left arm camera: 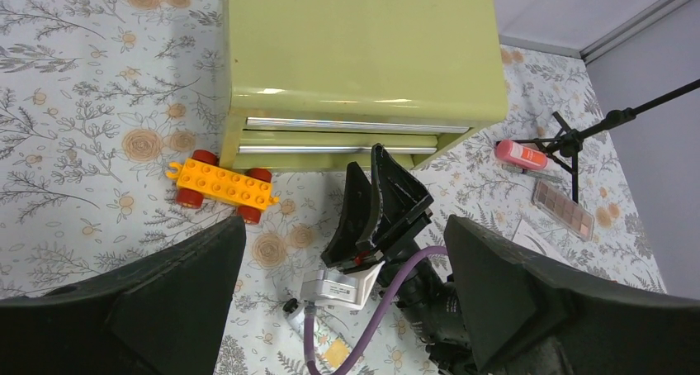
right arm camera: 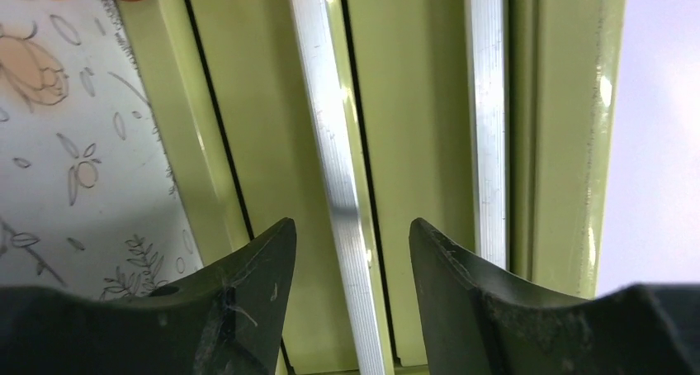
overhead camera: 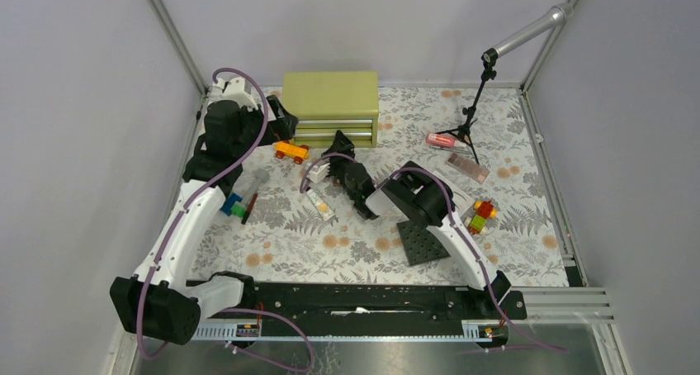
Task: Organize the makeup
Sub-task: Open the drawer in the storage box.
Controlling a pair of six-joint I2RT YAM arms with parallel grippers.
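The makeup lies scattered on the floral mat: a cream tube with a black cap, a pink-red tube and a pink palette. A thin pencil lies at the left. My right gripper is at the front of the green drawer box. Its jaws straddle the lower drawer's silver handle with a gap on each side. My left gripper hovers open beside the box's left end, holding nothing.
An orange toy car sits in front of the box's left corner. A small tripod stands at the right, toy bricks and a dark studded plate by the right arm, blue-green bricks at the left.
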